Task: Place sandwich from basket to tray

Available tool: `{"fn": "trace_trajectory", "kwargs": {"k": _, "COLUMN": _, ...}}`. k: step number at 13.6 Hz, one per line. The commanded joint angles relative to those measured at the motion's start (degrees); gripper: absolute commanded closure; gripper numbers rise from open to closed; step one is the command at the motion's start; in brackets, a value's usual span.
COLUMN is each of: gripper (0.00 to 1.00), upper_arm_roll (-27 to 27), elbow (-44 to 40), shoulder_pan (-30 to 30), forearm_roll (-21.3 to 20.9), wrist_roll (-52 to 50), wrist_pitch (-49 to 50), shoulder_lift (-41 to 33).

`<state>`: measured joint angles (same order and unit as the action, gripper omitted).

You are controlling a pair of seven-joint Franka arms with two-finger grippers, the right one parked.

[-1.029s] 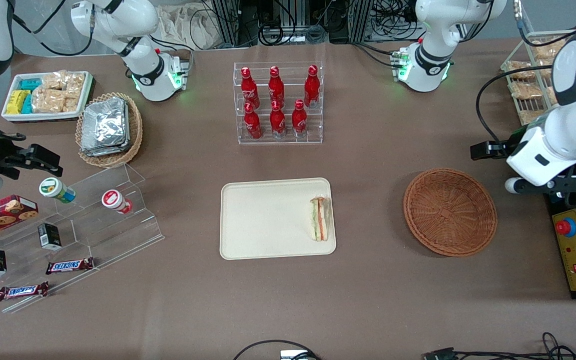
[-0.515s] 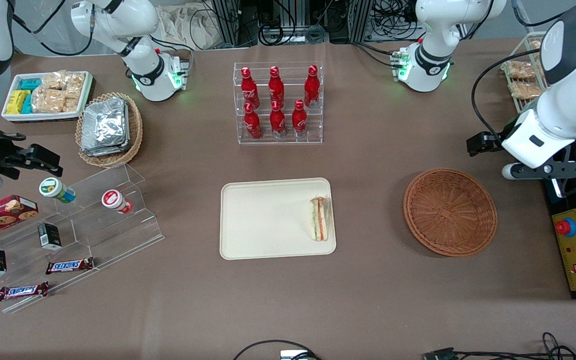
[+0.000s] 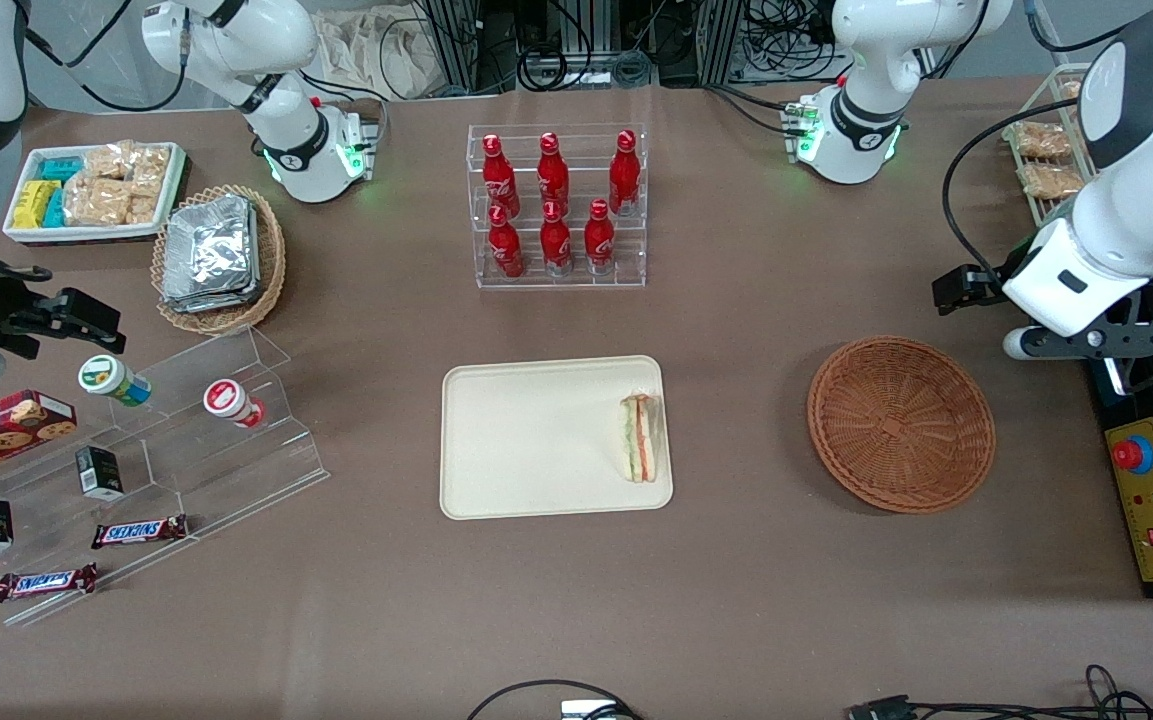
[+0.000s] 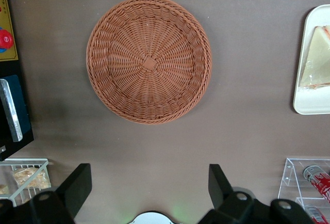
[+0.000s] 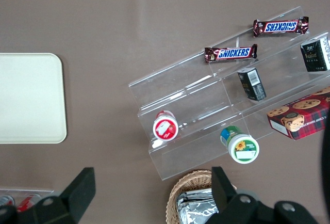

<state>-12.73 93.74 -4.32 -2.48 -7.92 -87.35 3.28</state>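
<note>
Now, my readout from the remote station:
Tray (image 3: 536,440): flat on the table, near the basket.
Basket (image 3: 901,423): I see nothing in it; toward the working arm's end.
Gripper (image 4: 149,190): raised well above the table, beside the basket; fingers (image 4: 77,185) spread wide, holding nothing.
Sandwich (image 3: 640,437): lies on the tray, at its edge nearest the basket.

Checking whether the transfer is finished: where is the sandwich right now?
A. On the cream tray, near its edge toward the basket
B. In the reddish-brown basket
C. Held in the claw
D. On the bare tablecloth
A. The sandwich lies on the tray by its basket-side edge; the basket holds nothing, and the open claw hangs above the table beside the basket.
</note>
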Motion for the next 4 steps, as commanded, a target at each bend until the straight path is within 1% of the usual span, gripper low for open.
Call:
{"fn": "trace_trajectory", "kwargs": {"k": 1, "gripper": 0.0, "upper_arm_roll": -0.89, "elbow": 1.09, "shoulder_pan": -1.3, "forearm_roll": -0.33, "wrist_roll": 0.36, "wrist_pitch": -0.89, "shoulder_lift": -0.99}}
{"fn": "trace_trajectory", "kwargs": {"k": 4, "gripper": 0.0, "upper_arm_roll": -0.8, "elbow": 1.01, "shoulder_pan": -1.56, "forearm_roll": 0.02, "wrist_roll": 0.45, "wrist_pitch": -0.89, "shoulder_lift": -0.99}}
